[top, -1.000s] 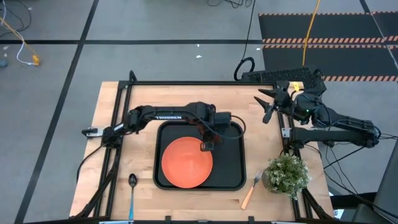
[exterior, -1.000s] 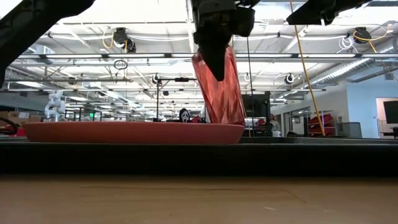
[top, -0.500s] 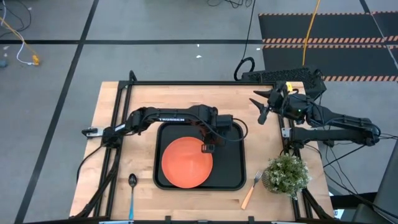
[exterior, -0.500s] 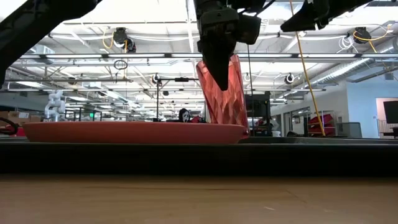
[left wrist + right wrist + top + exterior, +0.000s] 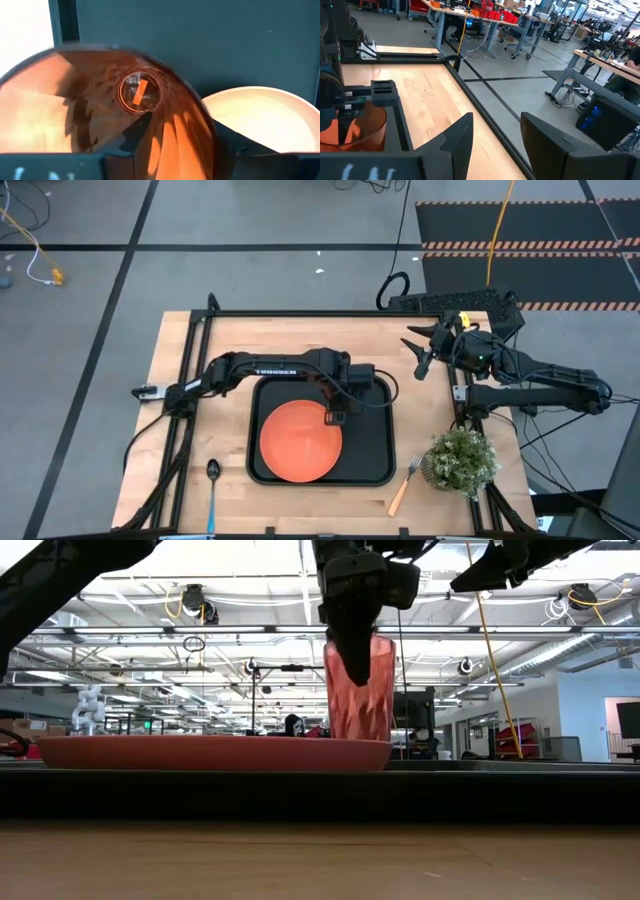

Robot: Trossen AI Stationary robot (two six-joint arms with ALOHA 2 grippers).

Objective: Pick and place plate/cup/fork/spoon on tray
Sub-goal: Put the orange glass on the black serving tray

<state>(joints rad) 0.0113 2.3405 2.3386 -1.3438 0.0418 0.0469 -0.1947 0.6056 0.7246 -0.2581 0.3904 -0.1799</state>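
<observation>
The orange cup (image 5: 360,690) stands upright on the black tray (image 5: 370,460), just beyond the far right edge of the orange plate (image 5: 300,440) that lies in the tray. My left gripper (image 5: 180,135) hangs open over the cup, pointing down. One finger is inside the cup and one is outside its wall. The blue-handled spoon (image 5: 213,485) lies on the table left of the tray. The fork (image 5: 405,485) lies to the tray's right. My right gripper (image 5: 495,135) is open and holds nothing. It hovers above the table's far right part (image 5: 420,350). My left gripper comes at the cup from above, astride the wall near the rim (image 5: 200,115), with the inner finger (image 5: 137,132) standing away from that wall. I cannot tell whether the outer finger (image 5: 240,142) touches the wall. The cup stands upright; the plate hides its base in the low view.
A small potted plant (image 5: 460,460) stands near the table's right front, close to the fork. A black frame (image 5: 300,315) runs around the work area. Bare wood lies far of the tray and between the tray and the spoon.
The cup has gone from hanging tilted under my left gripper to standing upright on the tray beside the plate. My left gripper has hardly moved sideways. My right gripper has moved a little toward the table's left.
</observation>
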